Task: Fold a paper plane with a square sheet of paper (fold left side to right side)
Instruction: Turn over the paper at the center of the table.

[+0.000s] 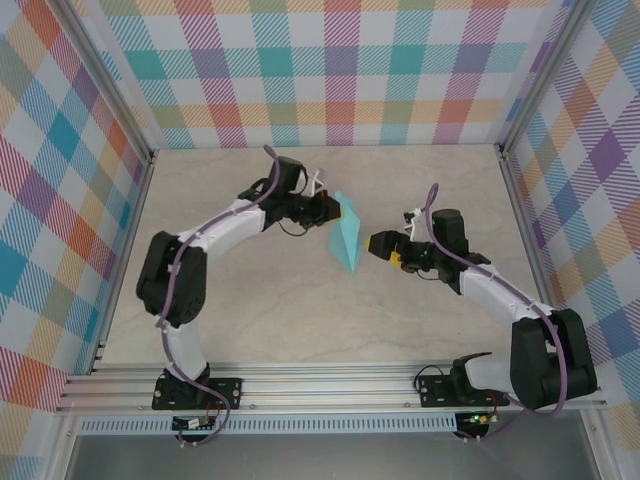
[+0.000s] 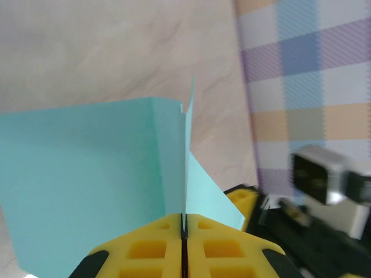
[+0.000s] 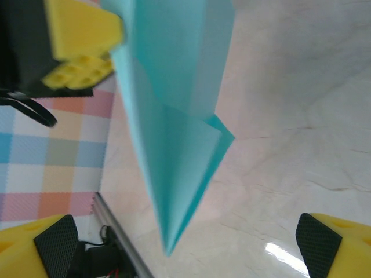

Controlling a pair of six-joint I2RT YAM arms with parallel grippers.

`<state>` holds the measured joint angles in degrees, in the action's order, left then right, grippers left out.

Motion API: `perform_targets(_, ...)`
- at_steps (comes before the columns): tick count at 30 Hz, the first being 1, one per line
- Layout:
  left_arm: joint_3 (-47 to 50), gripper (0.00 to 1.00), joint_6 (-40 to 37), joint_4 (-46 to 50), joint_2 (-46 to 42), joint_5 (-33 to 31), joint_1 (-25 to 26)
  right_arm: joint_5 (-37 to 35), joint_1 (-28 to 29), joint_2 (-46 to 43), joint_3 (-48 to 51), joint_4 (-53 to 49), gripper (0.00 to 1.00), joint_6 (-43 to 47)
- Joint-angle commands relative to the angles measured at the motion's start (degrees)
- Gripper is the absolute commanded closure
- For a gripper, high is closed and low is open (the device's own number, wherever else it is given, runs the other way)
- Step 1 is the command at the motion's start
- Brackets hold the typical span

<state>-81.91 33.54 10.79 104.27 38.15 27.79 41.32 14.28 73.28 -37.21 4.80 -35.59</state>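
Paper plane (image 1: 347,235) already a narrow dart, held above mid-bench (image 1: 250,320). Left pincer (image 1: 330,211) clamped on its 11 o'clock edge. Right pincer (image 1: 377,244) apart, at 3 o'clock. Probably only final creasing left.

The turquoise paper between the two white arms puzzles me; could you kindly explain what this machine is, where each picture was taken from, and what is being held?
This is a robot with a left arm and a right arm, both bolted to the near edge of a pale table inside checked walls. The overhead picture comes from a fixed camera above and behind the arms. The other two come from a camera on each wrist. The left tool is shut on the folded turquoise paper plane, clamping it between its closed yellow pads. The right tool is open close to the paper, its yellow fingers spread wide and gripping nothing.
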Motion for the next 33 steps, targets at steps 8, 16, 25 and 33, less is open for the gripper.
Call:
perform_targets(8, -2.9, 0.9, 3.8, -4.0, -9.0, -2.3, -0.9, 13.1, 2.6, 5.3, -5.8, 18.4, 0.0, -10.7)
perform_targets(16, -1.1, 0.89, 8.9, -8.8, -9.4, 1.1, -0.8, 12.3, 5.4, 10.5, -7.2, 30.2, 0.11, -21.2)
perform_targets(25, 0.7, 0.87, 9.1, -8.1, -8.5, 1.0, -0.9, 11.8, 5.5, 9.9, -7.9, 31.8, 0.52, -21.6)
perform_targets(33, 2.7, 0.87, 9.2, -8.4, -7.6, 0.7, -1.5, 10.4, 5.4, 7.7, -7.6, 26.2, 0.72, -18.9)
